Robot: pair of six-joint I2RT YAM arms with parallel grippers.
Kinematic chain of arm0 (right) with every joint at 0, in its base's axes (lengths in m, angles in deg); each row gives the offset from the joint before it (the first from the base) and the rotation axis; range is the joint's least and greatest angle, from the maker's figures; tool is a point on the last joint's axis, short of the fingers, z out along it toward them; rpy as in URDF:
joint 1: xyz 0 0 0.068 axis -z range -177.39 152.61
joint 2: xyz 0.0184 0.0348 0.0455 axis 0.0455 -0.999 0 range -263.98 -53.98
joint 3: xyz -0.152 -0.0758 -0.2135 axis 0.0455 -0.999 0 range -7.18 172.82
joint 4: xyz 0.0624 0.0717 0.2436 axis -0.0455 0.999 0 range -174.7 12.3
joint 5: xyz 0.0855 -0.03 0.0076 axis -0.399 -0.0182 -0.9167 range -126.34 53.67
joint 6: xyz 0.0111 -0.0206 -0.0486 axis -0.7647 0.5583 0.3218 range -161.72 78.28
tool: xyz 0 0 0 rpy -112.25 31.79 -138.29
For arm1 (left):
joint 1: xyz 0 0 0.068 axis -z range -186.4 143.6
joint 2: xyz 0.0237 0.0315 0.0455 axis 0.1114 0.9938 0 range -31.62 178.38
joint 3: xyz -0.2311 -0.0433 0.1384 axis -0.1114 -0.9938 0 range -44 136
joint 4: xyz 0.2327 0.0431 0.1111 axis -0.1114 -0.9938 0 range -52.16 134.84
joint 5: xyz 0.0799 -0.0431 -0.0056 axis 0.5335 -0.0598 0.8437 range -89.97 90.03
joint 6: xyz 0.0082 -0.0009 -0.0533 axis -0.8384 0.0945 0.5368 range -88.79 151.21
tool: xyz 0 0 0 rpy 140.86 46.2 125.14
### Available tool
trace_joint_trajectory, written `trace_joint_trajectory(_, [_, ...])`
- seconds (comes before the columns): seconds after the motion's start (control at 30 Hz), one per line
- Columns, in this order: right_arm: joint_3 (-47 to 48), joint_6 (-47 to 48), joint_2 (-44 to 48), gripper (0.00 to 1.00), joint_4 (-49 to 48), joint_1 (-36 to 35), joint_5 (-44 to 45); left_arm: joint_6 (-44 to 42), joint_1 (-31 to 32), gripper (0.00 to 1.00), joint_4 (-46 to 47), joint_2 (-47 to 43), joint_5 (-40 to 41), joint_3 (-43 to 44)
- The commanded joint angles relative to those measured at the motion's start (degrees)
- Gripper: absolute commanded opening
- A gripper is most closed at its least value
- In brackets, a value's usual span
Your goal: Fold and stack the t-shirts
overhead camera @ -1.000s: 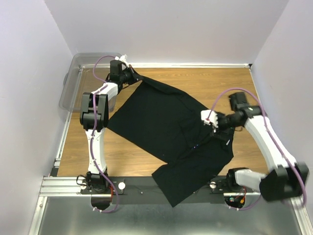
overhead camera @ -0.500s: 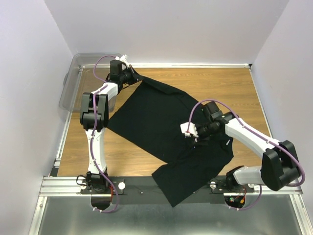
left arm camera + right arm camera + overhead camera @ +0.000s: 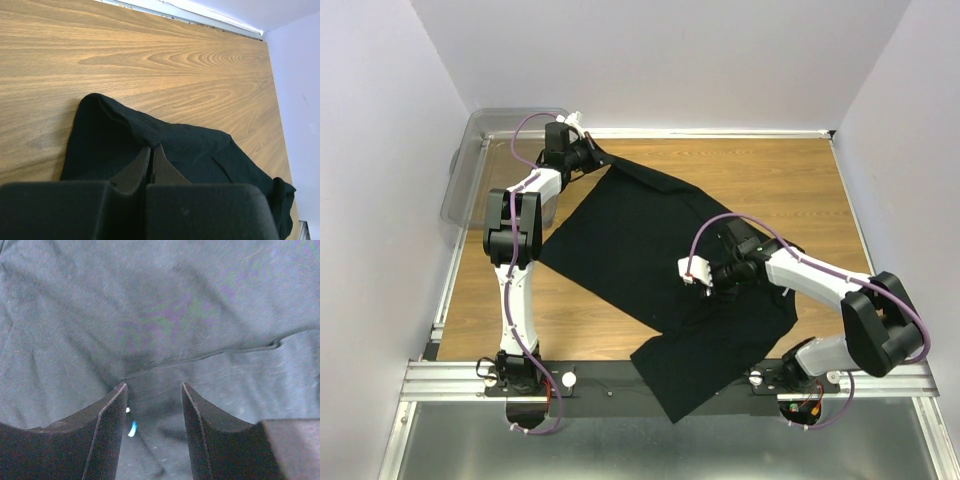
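Observation:
One black t-shirt [image 3: 640, 245] lies spread at a slant on the wooden table, its near end hanging over the front rail. At the far left my left gripper [image 3: 591, 153] is shut on the shirt's far corner. In the left wrist view the gripper [image 3: 151, 148] pinches a raised fold of the black cloth [image 3: 125, 135]. My right gripper [image 3: 712, 279] is low over the shirt's middle. In the right wrist view it [image 3: 154, 387] stands open, its fingers either side of a hem seam [image 3: 200, 357] on the cloth.
A clear plastic bin [image 3: 468, 165] sits off the table's far left corner, just behind the left arm. Walls close in the table on three sides. A black rail [image 3: 610, 378] runs along the near edge between the arm bases.
My right arm has swung left from the shirt's right edge to its middle and dropped low. Its jaws have narrowed. The left arm and its grip have not moved.

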Motion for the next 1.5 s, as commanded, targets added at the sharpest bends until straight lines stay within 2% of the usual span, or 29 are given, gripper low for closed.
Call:
trace_joint_trajectory(0.0, [-1.95,-2.45,1.91,0.56,-1.23,-1.03,1.32,-0.93,-0.22,0.00,-0.06,-0.42,-1.92,1.57])
trace_joint_trajectory(0.4, [-3.80,-6.23,1.30,0.56,-2.99,-3.93,3.69,-1.02,-0.22,0.00,-0.06,-0.95,-1.74,0.87])
trace_joint_trajectory(0.57, [-3.63,-7.55,1.82,0.45,-4.04,-3.93,6.24,-0.93,-0.22,0.00,-0.15,-1.21,-1.74,0.96])
trace_joint_trajectory(0.7, [-3.72,-8.34,3.31,0.31,-4.39,-3.93,7.82,-0.93,-0.22,0.00,-0.15,-1.21,-1.83,0.96])
trace_joint_trajectory(1.03, [-0.64,-13.08,10.17,0.06,-3.87,-4.02,5.02,-0.75,-0.22,0.00,-0.15,-1.48,-2.01,0.69])
trace_joint_trajectory(1.2, [4.80,-17.39,13.69,0.01,-3.78,-3.93,6.95,-0.58,-0.22,0.00,-0.15,-2.27,-2.36,0.87])
trace_joint_trajectory(1.4, [16.48,-21.26,17.38,0.00,-2.90,-3.76,21.59,0.04,-0.22,0.00,0.28,-4.72,-4.11,1.83])
trace_joint_trajectory(1.47, [23.94,-21.27,18.08,0.01,-2.73,-3.67,24.77,1.44,-0.22,0.00,1.60,-7.08,-4.99,1.92])
